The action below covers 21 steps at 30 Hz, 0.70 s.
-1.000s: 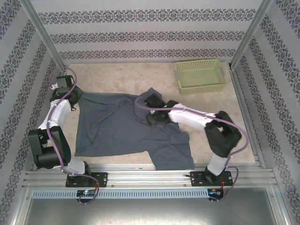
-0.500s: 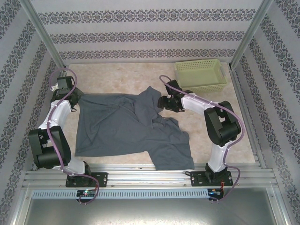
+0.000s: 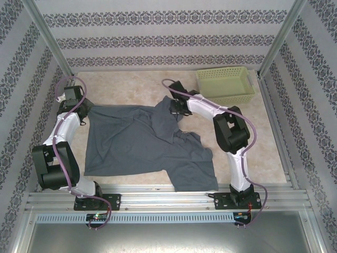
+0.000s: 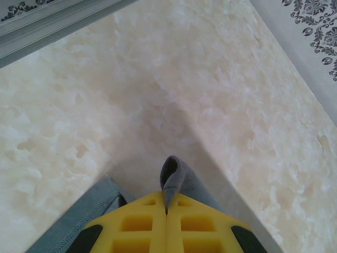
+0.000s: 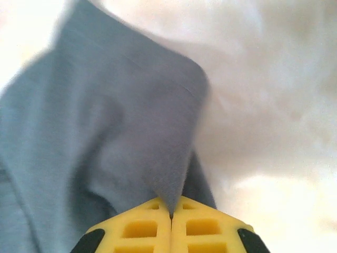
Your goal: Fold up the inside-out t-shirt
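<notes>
Right grip: the right gripper (image 5: 171, 215) has its 2 yellow fingers (image 5: 138, 227) pressed together on a fold of the inside-out t-shirt (image 5: 110, 126). The cloth rises in a peak just ahead of the tips.
Left grip: the left gripper (image 4: 167, 206) is also closed, with a small tuck of the cloth pinched between its tips. A stitched hem lies just beside its left finger.
Shirt position: from both grippers the shirt spreads back toward the arm bases and lies on the table (image 4: 221, 89). Near the right gripper it is bunched and wrinkled.
Further out: the light green basket (image 3: 225, 84) stands to the right of the right gripper, apart from the cloth.
Step in hand: probably stretching the far edge straight before the first fold.
How to do it well: both grippers should move at 1 height and draw apart only until the edge is taut, so that no tuck slips out. The right one should stay clear of the basket and lay the cloth down flat.
</notes>
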Each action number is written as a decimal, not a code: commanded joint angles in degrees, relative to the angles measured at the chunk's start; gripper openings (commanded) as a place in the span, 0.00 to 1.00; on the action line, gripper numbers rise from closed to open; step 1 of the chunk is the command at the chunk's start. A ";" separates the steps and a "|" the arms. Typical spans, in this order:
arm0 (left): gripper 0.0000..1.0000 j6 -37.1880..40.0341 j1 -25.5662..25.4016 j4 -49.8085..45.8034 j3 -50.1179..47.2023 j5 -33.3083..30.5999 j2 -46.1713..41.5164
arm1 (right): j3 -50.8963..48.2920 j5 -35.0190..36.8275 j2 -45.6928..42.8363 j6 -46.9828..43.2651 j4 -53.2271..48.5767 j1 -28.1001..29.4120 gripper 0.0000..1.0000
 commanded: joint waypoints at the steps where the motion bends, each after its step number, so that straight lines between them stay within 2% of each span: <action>1: 0.00 -0.48 0.09 2.01 -0.82 -0.59 -1.42 | 4.15 14.80 1.64 -9.77 -7.89 4.38 0.00; 7: 0.00 -0.46 0.06 2.17 -0.77 -0.32 -1.29 | 6.40 27.17 5.67 -20.11 -9.44 11.95 0.00; 9: 0.00 -0.46 0.08 2.28 -0.85 -0.04 -1.11 | 7.13 28.05 7.11 -21.98 -10.24 13.32 0.07; 11: 0.00 -0.39 0.11 2.21 -0.92 -0.04 -1.25 | 7.00 24.79 7.01 -21.41 -10.92 13.35 0.25; 14: 0.00 -0.11 0.10 2.01 -0.98 -0.31 -1.49 | 3.76 19.78 3.06 -20.18 -8.62 12.63 0.38; 18: 0.00 0.11 0.11 1.87 -0.99 -0.57 -1.64 | -2.25 10.33 -4.79 -15.24 -3.67 9.64 0.46; 21: 0.00 0.07 0.10 1.93 -0.88 -0.55 -1.59 | -8.74 0.75 -10.45 -7.41 1.96 3.95 0.48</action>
